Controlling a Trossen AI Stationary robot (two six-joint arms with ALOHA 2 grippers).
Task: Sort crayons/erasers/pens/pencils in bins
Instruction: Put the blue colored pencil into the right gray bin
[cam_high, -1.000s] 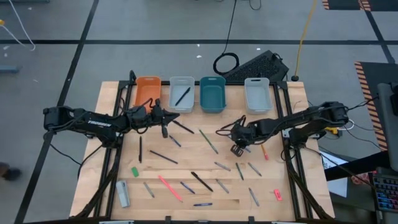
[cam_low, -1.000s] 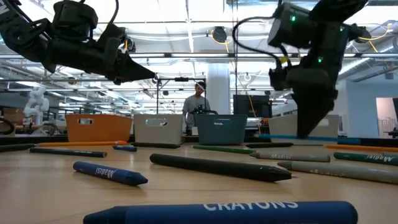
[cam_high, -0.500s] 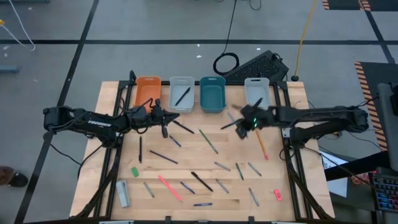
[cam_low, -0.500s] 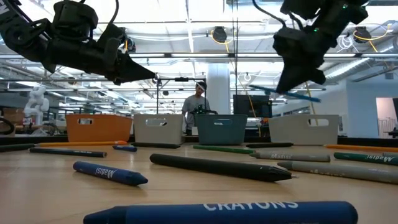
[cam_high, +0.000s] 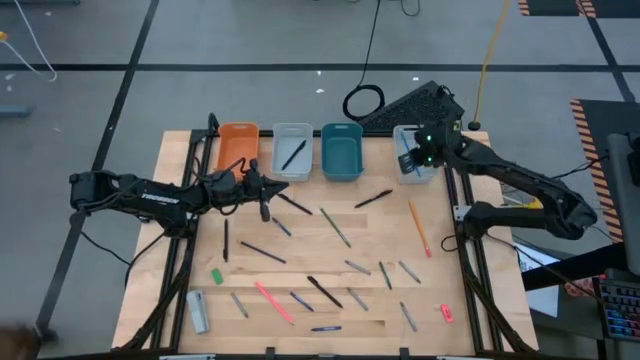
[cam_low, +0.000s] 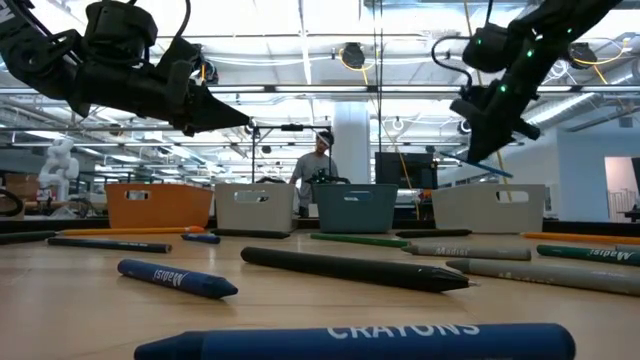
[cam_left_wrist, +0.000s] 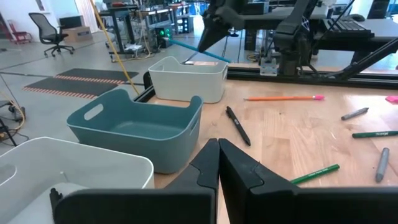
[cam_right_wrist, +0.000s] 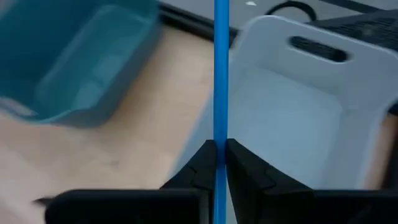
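Open-plan robotics lab, wooden worktable (cam_high: 330, 300) on concrete floor (cam_high: 250, 40) with taped lines, exposed ceiling ducts (cam_low: 300, 95), office chair (cam_left_wrist: 51, 37), equipment benches (cam_left_wrist: 143, 15), person (cam_low: 318, 165) standing behind

Table: wooden table (cam_high: 450, 280)
Far edge: four bins (cam_high: 340, 152) in a row
Middle: scattered pens, crayons (cam_high: 272, 302), erasers (cam_high: 217, 276)
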